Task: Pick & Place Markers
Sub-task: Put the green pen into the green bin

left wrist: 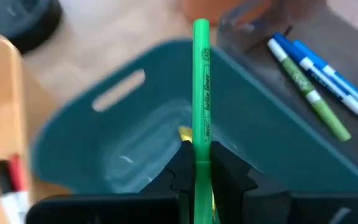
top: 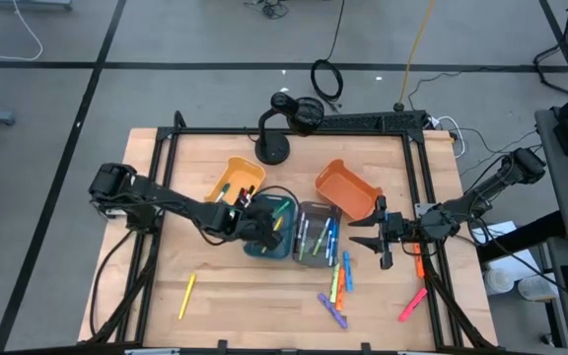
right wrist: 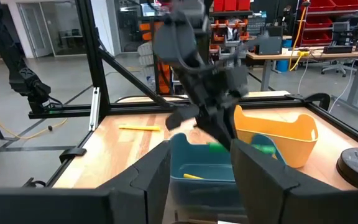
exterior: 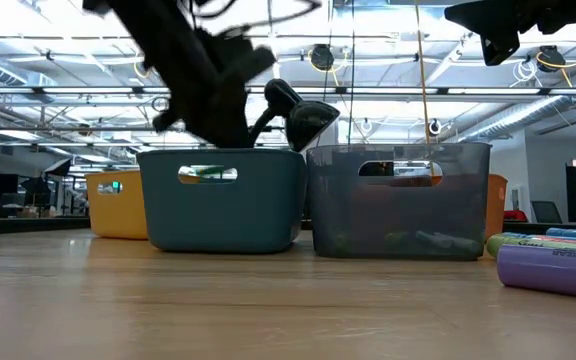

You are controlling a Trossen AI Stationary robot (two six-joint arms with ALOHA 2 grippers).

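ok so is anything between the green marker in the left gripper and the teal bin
Nothing visible. The left gripper is shut on the green marker, held right above the open teal bin. Only a yellow marker lies inside, and there is room beside it.

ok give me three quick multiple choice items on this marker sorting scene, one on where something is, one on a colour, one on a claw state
1. Where is the left claw?
A. over the teal bin
B. over the orange bin
C. off the table

2. What colour is the marker in the left claw?
A. pink
B. green
C. white

3. How is the right claw?
A. shut on a blue marker
B. shut on a bin
C. open, holding nothing

Answers: 1 A, the high view shows it above the teal bin, and its wrist view looks down into that bin. 2 B, the left wrist view shows a green marker clamped between the fingers. 3 C, the right wrist view shows its fingers apart with nothing between them.
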